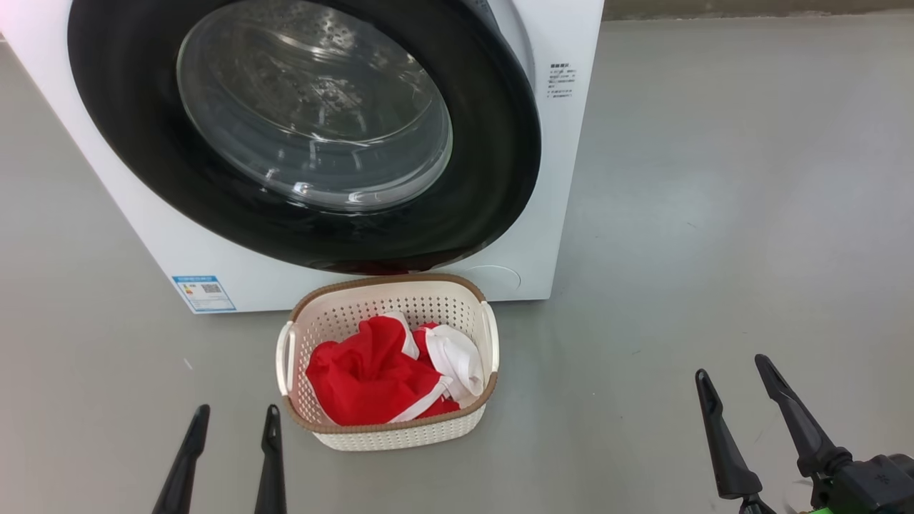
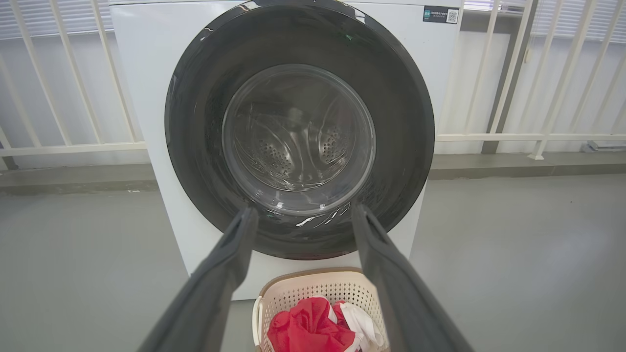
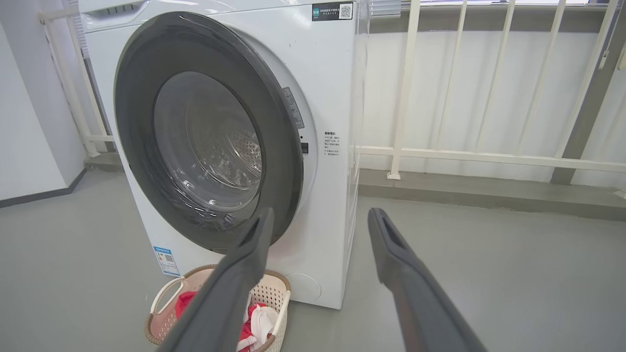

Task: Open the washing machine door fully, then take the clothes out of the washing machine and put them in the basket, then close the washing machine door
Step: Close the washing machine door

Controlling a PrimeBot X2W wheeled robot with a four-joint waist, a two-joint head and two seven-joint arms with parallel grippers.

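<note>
We see the washing machine [image 1: 553, 214], a smooth white box, with the washing machine door [image 1: 493, 178] across its front: a wide glossy black ring around a bulging clear glass bowl, with perforated steel showing behind it. We cannot tell whether the door is latched. Just in front, on the matt grey floor [image 1: 714, 214], stands the basket [image 1: 400, 437], cream perforated plastic with a brown woven-look rim. The clothes [image 1: 364, 378] lie crumpled inside it, soft red with white trim. Our left gripper [image 1: 237, 408] and right gripper [image 1: 732, 364] flank the basket without touching it, their fingers spread and empty, pointing toward the machine.
</note>
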